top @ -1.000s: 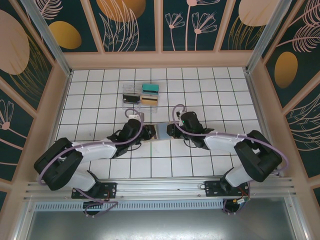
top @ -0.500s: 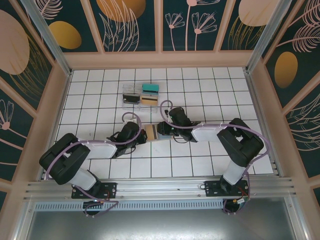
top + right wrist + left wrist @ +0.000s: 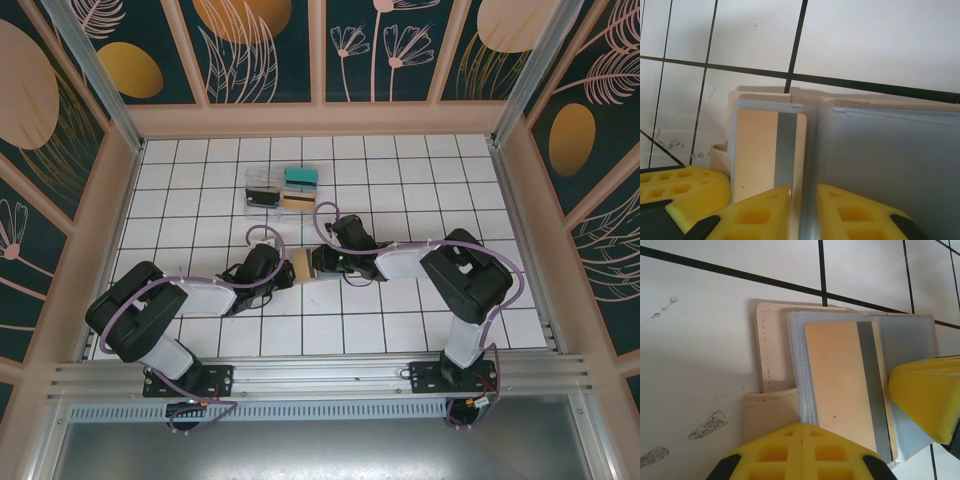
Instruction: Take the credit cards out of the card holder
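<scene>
while pinned to the desk (image 3: 420,170), card holder (image 3: 771,355) lies open near its middle.
left claw (image 3: 802,439) clenched on its tan flap as anchor; right claw (image 3: 803,202), still part open, reaches for the tan-gold card (image 3: 756,150) end to slide it out.

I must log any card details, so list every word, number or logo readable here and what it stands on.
No text can be read in these pictures.
The tan-gold card in the card holder: plain face with a grey stripe, no print visible.
The cards in the clear tray: too small to read.
</scene>
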### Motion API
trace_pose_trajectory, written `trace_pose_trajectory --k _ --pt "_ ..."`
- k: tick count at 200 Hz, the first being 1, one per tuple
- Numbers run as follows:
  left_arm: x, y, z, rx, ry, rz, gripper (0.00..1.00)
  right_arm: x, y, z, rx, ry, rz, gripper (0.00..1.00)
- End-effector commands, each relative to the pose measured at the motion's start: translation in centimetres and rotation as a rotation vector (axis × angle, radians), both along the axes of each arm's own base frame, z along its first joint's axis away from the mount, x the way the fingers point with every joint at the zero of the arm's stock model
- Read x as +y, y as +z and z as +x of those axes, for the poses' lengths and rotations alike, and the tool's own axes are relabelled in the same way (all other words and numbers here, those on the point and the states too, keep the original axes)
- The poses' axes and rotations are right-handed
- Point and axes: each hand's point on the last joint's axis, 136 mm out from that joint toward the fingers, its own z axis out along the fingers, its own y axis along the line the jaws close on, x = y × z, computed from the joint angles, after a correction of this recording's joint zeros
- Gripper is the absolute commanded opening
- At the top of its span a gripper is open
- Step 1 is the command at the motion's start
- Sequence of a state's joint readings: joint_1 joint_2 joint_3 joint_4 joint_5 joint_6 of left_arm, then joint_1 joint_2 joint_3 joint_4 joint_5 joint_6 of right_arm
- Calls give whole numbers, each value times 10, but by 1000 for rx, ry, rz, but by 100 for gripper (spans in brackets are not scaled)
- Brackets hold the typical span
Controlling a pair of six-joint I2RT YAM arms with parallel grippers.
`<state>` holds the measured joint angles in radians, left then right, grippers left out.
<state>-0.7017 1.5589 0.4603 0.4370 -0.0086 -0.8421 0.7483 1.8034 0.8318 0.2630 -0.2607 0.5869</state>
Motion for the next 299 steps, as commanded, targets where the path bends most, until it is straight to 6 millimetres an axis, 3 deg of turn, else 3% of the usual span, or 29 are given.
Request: trace_pose_trajectory --k 1,82,129,226,278,299 --pt "1 -3 -2 10 1 -11 0 7 -4 -2 28 8 3 20" --pt "-2 -4 -2 19 -8 -23 0 20 -1 -8 38 45 35 16" --pt "-2 -6 -2 24 -4 -16 0 16 2 -7 23 32 29 0" --pt "1 -6 -4 31 2 -12 0 -16 4 0 20 -36 19 0" --pt "0 -6 -4 33 -1 -14 0 -18 4 0 26 -28 34 0" --pt "-1 -6 -3 32 -2 -14 0 -12 4 -1 34 -13 54 15"
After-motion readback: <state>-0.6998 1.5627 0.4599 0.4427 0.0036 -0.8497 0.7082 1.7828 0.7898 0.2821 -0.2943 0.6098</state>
